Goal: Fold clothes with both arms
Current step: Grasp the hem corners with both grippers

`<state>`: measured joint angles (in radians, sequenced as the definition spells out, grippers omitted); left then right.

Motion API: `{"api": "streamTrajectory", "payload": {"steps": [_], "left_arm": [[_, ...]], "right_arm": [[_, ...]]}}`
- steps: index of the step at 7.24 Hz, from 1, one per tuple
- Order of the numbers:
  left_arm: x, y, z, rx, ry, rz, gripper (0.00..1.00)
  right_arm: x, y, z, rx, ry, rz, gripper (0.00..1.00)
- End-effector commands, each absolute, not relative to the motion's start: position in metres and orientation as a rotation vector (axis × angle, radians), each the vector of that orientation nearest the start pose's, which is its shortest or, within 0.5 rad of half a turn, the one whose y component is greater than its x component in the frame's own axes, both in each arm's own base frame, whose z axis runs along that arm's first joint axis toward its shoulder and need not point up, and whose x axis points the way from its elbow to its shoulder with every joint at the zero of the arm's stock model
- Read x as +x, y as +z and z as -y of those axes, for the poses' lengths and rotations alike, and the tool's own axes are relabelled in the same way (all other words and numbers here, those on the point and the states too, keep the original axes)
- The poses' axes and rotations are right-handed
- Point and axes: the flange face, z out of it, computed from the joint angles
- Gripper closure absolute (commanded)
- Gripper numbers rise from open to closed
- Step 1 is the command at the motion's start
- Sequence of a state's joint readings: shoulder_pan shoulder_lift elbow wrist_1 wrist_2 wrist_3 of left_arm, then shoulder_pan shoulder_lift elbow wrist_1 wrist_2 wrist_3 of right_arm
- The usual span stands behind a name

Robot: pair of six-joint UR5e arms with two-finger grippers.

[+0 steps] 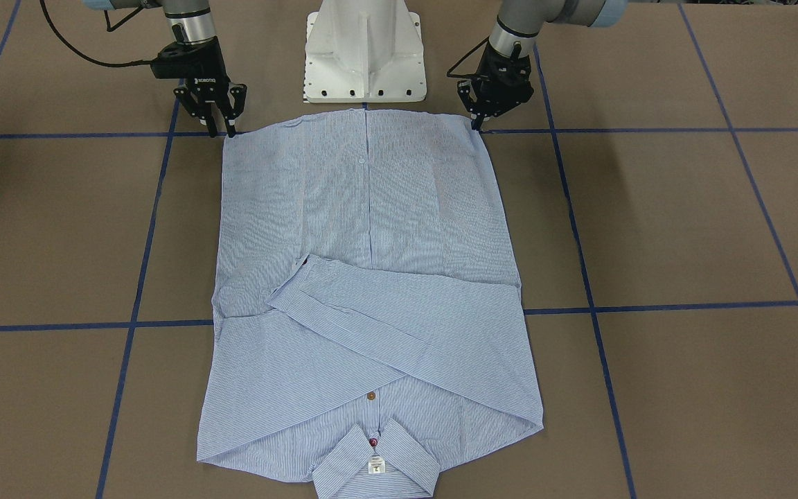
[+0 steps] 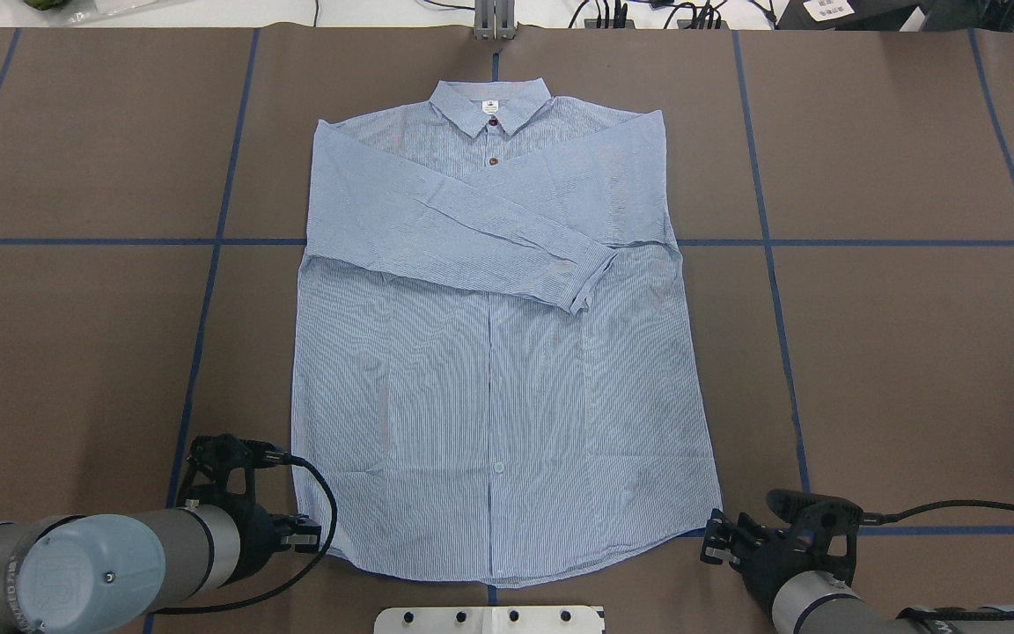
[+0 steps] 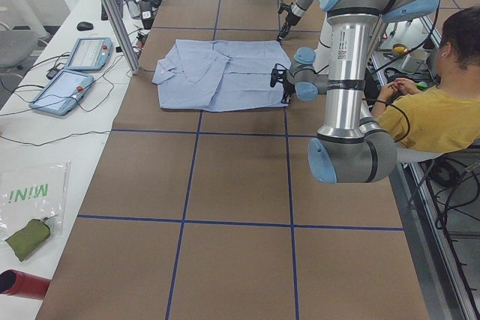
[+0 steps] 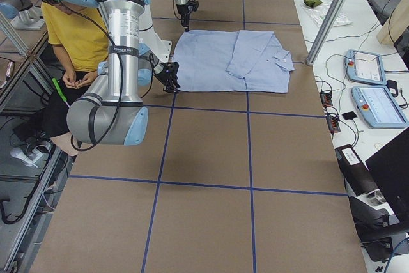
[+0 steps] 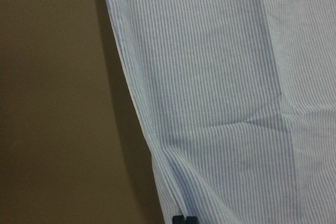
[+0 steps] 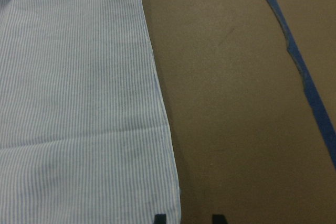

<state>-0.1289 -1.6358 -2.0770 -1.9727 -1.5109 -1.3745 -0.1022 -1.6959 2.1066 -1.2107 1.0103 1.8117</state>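
Shirt [image 1: 364, 229]: lying flat on the table [image 1: 683, 222], sleeves crossed over the chest. Left gripper [image 5: 184, 218]: pinching one hem corner, fingers pressed together; right gripper [image 6: 189, 217]: standing spread, straddling the other hem edge. Step judged: grasping the hem for a lengthwise fold, with the right gripper needing to close on the cloth next.

From my console the shirt [image 1: 371, 208] reads as thin, matt woven cloth, softly creased, lying on a worktop [image 1: 683, 222] covered in matt brown, faintly grainy paper-like sheet marked with smooth blue tape [image 6: 310, 93]. The left arm [image 2: 199, 541] shows satin silver metal with a smooth light-blue plastic cap [image 2: 84, 572], and the pedestal [image 1: 364, 48] is glossy white.
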Motion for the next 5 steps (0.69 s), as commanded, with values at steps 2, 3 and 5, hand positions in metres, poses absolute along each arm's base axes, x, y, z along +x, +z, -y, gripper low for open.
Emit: {"api": "streamTrajectory", "payload": {"steps": [2,3,5], "left_arm": [[0.474,0.348,0.202,0.212,0.033,-0.951,1.0],[0.473,0.349,0.202,0.211,0.033,-0.949,1.0],[0.473,0.349,0.202,0.211,0.033,-0.949,1.0]], "right_arm": [[-0.46,0.415,0.138,0.404,0.335,0.82,0.7],[-0.462,0.412,0.137,0.403,0.334,0.819,0.7],[-0.467,0.412,0.133,0.4,0.326,0.821,0.7]]}}
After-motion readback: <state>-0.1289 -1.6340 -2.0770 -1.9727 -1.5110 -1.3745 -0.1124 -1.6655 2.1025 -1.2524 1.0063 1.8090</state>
